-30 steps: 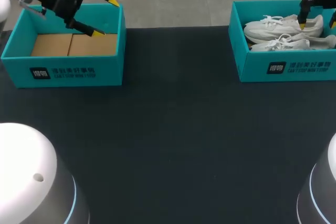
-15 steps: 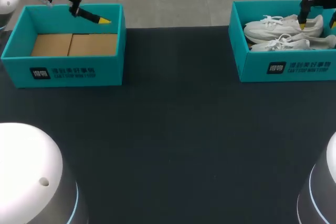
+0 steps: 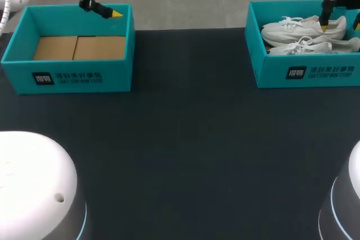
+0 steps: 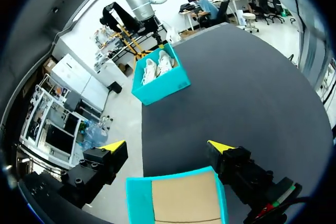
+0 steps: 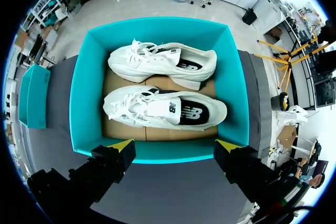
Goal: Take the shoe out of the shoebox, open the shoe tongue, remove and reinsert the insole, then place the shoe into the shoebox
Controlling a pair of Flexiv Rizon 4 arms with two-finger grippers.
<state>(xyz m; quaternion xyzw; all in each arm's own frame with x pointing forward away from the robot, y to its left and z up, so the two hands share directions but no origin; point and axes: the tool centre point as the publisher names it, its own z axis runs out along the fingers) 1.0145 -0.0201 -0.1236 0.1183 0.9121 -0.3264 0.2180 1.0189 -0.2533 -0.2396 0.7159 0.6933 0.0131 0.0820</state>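
Over the shoebox (image 5: 84, 103), right gripper (image 5: 175, 145) hangs spread and empty. Both shoes (image 5: 163, 109) lie side by side inside. Left gripper (image 4: 167, 145) gapes, empty, above the other box (image 4: 173, 184). A finger coming down could clip the wall, or snag laces and drag both shoes.

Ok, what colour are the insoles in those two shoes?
Black, with a white mark on each; the insoles show best in the right wrist view.
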